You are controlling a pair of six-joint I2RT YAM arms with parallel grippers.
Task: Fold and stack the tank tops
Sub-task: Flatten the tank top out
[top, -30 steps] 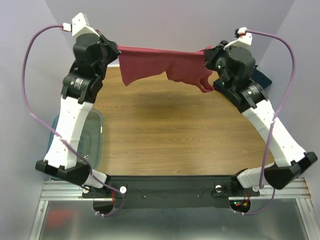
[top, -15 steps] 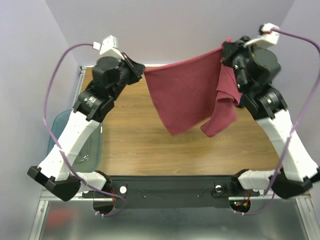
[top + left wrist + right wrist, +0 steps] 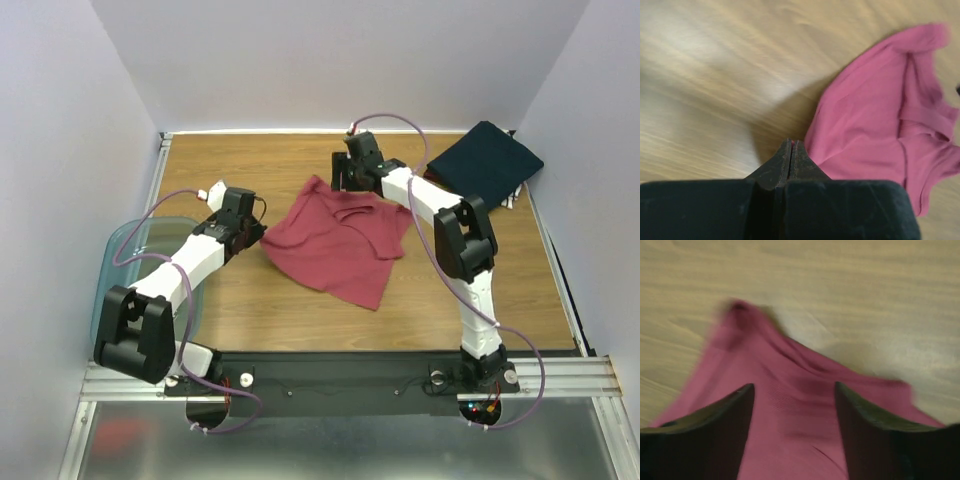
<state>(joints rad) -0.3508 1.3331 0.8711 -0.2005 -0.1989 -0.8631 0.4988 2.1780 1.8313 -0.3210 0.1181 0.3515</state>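
The maroon tank top (image 3: 340,245) lies spread and rumpled on the middle of the wooden table, its straps toward the far side. My left gripper (image 3: 258,235) is low at its left corner, jaws shut, with a sliver of red cloth pinched at the tips (image 3: 791,144); the rest of the tank top (image 3: 875,115) spreads to the right. My right gripper (image 3: 345,183) hovers over the top's far edge, jaws open, with the maroon cloth (image 3: 790,415) lying loose below the gap (image 3: 792,390). The navy tank top (image 3: 485,160) lies folded at the back right corner.
A translucent teal bin (image 3: 125,262) sits at the table's left edge, beside my left arm. Bare wood (image 3: 280,320) runs along the near side. Purple walls close in the left, back and right.
Both arms dropped from holding the maroon top stretched in the air and laid it on the table. My right gripper opened and let go of it. The left stayed shut.
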